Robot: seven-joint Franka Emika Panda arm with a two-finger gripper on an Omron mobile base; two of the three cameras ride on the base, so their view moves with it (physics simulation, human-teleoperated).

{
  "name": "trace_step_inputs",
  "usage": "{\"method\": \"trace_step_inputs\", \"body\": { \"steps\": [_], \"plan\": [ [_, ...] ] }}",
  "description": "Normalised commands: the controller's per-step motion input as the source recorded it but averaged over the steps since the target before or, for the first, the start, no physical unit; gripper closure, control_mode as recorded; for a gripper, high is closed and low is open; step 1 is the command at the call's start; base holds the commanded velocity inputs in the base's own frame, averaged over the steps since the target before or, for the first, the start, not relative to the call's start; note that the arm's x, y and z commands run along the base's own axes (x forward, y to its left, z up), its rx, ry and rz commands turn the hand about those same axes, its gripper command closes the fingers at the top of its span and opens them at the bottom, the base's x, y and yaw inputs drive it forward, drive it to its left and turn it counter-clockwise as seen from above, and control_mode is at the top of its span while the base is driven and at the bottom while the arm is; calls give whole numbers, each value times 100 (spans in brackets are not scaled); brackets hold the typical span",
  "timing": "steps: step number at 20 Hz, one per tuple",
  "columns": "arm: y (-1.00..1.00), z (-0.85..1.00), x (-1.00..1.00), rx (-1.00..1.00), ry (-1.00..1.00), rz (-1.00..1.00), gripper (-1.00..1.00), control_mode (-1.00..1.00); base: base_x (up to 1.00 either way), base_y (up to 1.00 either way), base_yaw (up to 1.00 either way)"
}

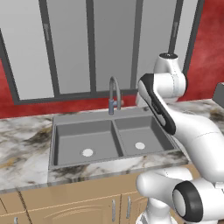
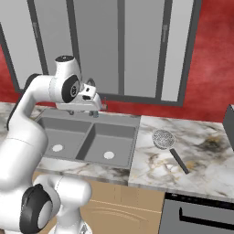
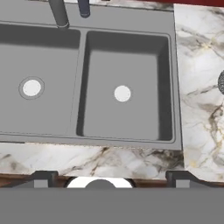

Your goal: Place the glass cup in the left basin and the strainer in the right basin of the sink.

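The marble counter (image 2: 201, 169) carries the grey sink (image 1: 72, 117), whose 2 basins, left (image 1: 85, 141) and right (image 1: 141, 134), each show a white drain. The arm holds the gripper (image 2: 95, 104) above the sink's near side, jaws spread wide, gripping nothing. The strainer (image 2: 162, 139) lies on the counter right of the sink, handle pointing near-right.
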Motion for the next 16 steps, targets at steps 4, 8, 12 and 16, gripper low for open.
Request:
{"method": "trace_step_inputs", "body": {
  "steps": [4,8,12,16],
  "plan": [
    [-19,-18,0,-10,0,0,-100,-100,0,0,0],
    [-21,-20,-3,-7,0,0,-100,-100,0,0,0],
    [-26,-16,-1,-3,0,2,-100,-100,0,0,0],
    [-31,-14,-4,0,0,2,-100,-100,0,0,0]
  ]
}}
